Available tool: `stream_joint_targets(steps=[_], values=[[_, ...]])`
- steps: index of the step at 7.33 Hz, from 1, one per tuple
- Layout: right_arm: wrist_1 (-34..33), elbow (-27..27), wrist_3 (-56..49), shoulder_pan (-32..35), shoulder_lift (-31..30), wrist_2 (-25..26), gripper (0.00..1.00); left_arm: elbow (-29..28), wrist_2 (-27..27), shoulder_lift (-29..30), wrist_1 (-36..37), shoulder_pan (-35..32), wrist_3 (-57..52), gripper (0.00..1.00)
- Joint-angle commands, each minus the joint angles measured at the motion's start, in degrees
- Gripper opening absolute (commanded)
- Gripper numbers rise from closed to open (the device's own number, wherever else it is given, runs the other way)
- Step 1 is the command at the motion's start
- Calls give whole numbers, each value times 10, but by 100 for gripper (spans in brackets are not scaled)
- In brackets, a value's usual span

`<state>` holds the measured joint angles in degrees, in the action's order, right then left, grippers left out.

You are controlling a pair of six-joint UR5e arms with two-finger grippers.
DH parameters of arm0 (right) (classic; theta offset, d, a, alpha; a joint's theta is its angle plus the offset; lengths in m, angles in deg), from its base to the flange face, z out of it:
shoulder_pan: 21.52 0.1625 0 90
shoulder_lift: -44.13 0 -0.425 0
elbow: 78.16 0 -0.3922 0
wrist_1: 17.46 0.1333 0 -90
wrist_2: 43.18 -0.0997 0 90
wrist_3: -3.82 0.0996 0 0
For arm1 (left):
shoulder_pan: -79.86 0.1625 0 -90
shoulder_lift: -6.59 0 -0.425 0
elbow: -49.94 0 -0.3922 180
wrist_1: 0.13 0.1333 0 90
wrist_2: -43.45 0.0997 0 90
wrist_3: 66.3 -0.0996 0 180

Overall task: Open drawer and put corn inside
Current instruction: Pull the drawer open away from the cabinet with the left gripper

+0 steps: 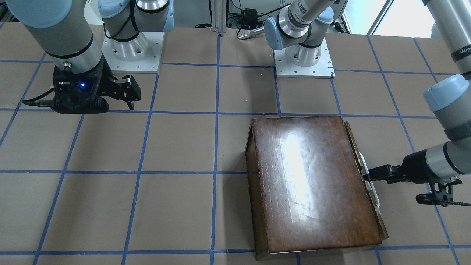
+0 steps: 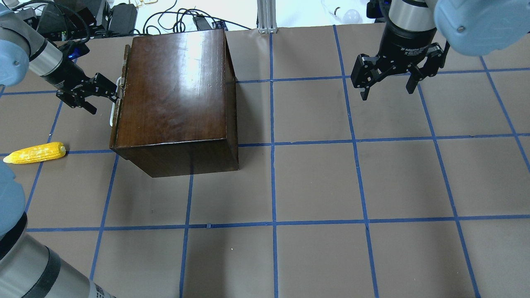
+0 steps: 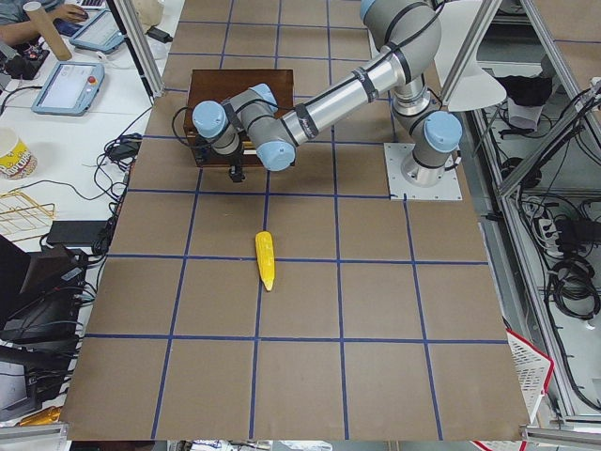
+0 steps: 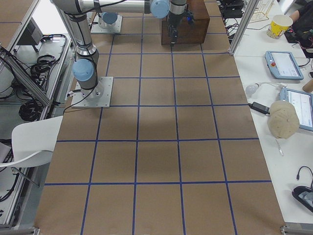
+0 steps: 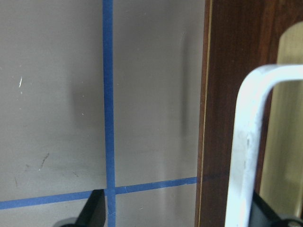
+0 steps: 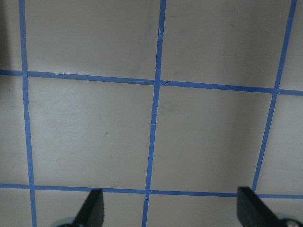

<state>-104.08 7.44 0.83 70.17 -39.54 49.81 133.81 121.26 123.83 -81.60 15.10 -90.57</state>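
Note:
The glossy dark-brown box point(image 2: 174, 82) stands at the table's far left; it also shows in the front view point(image 1: 309, 176). Its drawer is shut, with the front panel point(image 2: 119, 111) facing left and a white handle point(image 2: 112, 114) on it. My left gripper point(image 2: 107, 102) is open at the handle. In the left wrist view the handle point(image 5: 246, 142) stands between the fingers, close to the right one. The yellow corn point(image 2: 35, 153) lies on the table left of the box, apart from it, and shows in the left view point(image 3: 267, 260). My right gripper point(image 2: 387, 89) is open and empty above the table at the far right.
Brown table cover with a blue tape grid point(image 2: 273, 145). Both arm bases point(image 1: 303, 55) are bolted at the robot's side of the table. Cables and power supplies point(image 2: 124, 16) lie beyond the far edge behind the box.

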Motion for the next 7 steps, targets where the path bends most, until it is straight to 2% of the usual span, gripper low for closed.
stream_joint_targets(steps=[1, 7], values=[[0, 0, 0, 0, 0, 0, 100, -1, 19, 1, 0, 6, -2, 98], [0, 0, 0, 1, 0, 0, 100, -3, 21, 3, 0, 36, -11, 99]])
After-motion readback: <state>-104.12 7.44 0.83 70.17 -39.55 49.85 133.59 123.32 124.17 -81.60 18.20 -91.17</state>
